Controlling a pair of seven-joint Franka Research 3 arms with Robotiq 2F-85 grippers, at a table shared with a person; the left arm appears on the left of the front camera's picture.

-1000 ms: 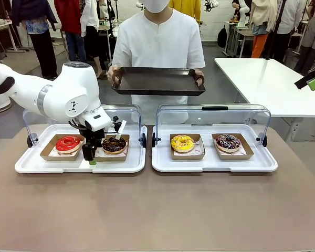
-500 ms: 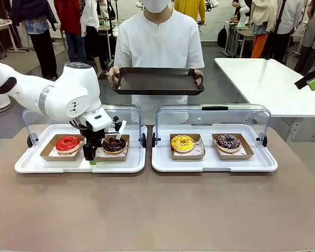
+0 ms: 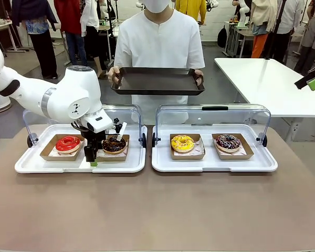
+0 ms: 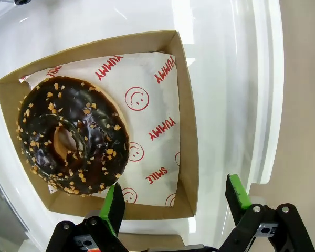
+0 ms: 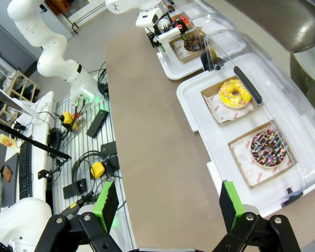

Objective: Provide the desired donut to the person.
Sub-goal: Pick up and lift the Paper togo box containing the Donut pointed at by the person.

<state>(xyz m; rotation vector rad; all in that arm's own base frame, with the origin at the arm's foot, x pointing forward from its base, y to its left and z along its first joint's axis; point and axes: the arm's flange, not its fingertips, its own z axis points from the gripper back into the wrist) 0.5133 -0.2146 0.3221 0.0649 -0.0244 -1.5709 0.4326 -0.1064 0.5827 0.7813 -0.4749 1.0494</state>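
**Item: my left gripper** [image 4: 175, 202]. Jaws fully apart, holding nothing. It sits low over the left white tray [image 3: 131, 165], straddling one side wall of the cardboard box [image 4: 188, 105]. One green pad is inside the box by the printed paper, the other outside over bare tray.

**Change noted.** In the past second my left arm has edged only slightly, its elbow a touch higher. The jaws have not closed and the box has not stirred. I judge the approach finished and the pinch on the wall the step in hand. Nothing is delivered yet.

**Item: chocolate donut** [image 4: 73, 136]. Nut crumbs on top, lying in that box, in the right-hand place on the left white tray. I take it for the wanted one, since I am set at it.

**Item: my right gripper** [image 5: 169, 205]. Jaws apart, empty, high and well off to the side.

**Item: person** [image 3: 158, 42]. White shirt, at the far side, both hands on a dark serving tray [image 3: 157, 81]. It is bare, level and unmoved.

**Other stock.**
- Red donut [image 3: 67, 143] beside mine.
- Yellow donut [image 3: 182, 142] and sprinkled donut [image 3: 228, 141] on the right white tray [image 3: 215, 165].
- Each donut is boxed.
- The clear lids [image 3: 212, 113] stand raised at the back.

**Surface.** Brown table [image 3: 157, 210], matte, bare on the near side.

**Room.** White table [image 3: 273, 84] at right, people standing beyond, cables and gear [image 5: 94, 126] on the floor.
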